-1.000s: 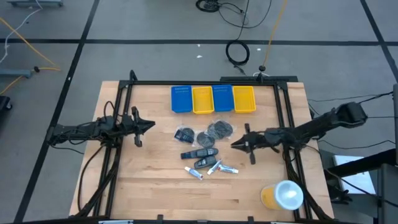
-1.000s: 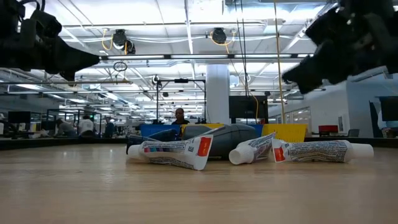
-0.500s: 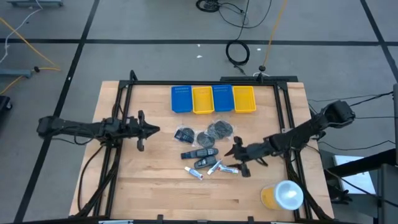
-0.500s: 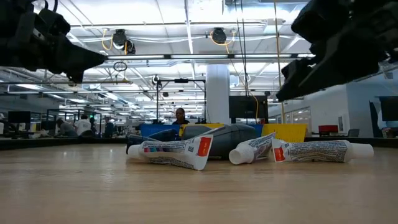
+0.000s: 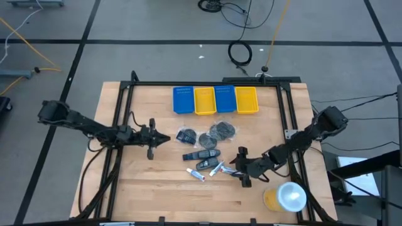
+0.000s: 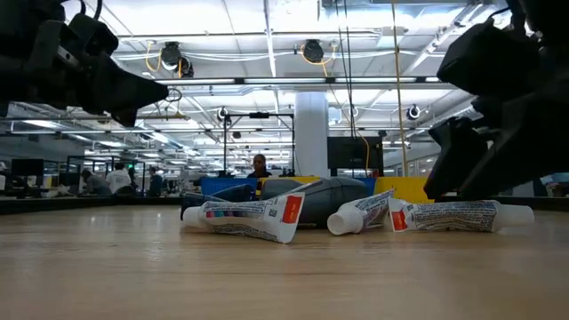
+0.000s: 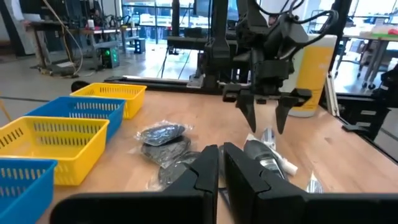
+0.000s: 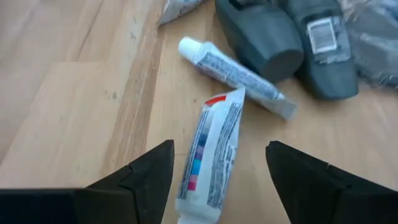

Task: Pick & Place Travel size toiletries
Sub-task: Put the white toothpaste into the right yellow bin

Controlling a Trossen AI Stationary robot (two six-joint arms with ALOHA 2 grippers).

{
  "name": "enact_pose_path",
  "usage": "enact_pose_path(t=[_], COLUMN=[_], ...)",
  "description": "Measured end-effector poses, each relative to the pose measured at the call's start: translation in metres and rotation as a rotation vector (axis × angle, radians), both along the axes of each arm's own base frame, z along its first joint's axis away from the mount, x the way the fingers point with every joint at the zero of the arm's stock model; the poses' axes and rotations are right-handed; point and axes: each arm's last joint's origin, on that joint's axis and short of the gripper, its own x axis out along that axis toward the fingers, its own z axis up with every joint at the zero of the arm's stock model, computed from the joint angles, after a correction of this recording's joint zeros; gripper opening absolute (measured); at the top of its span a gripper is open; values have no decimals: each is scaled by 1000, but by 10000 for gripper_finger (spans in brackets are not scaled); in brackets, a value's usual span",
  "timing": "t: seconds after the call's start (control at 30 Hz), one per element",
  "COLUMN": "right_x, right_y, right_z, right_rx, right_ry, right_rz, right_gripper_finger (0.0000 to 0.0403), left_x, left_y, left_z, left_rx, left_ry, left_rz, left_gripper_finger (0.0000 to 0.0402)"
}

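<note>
The toiletries lie in a loose heap at the table's middle. They are dark grey pouches (image 5: 221, 130), dark bottles (image 5: 201, 154) and white tubes (image 5: 217, 168). My right gripper (image 5: 237, 166) is open and tipped down just right of the tubes. In its wrist view (image 8: 219, 148) its fingers stand on either side of a white tube with a red band (image 8: 211, 155), a little above the table. My left gripper (image 5: 164, 139) is shut and hovers left of the heap, pointing at it; it also shows in its wrist view (image 7: 221, 154).
Two blue and two yellow bins (image 5: 215, 100) stand in a row at the table's far edge. A yellow cup with a white lid (image 5: 286, 198) stands at the near right corner, close in front of my right arm. Bare wood lies along the near edge.
My right gripper has gone toward the table's near edge and down toward the white tubes, tipping its fingers downward. My left gripper has gone toward the table's right, closer to the heap. The toiletries have not moved.
</note>
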Motion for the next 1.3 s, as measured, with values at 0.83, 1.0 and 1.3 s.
enact_pose_path(t=[0.83, 1.0, 1.3], right_x=[-2, -9, 14], right_y=[0, -13, -88], right_z=[-9, 17, 71], right_rx=[86, 115, 7], right_ry=[30, -34, -125], right_rz=[-182, -375, -851], right_gripper_finger=[47, 36, 36], left_x=[91, 93, 91], left_y=[-13, -12, -8], left_z=[-42, -48, -50], left_rx=[-18, -60, -60], left_ry=[280, 293, 295], left_rz=[181, 249, 370], left_gripper_finger=[24, 24, 24])
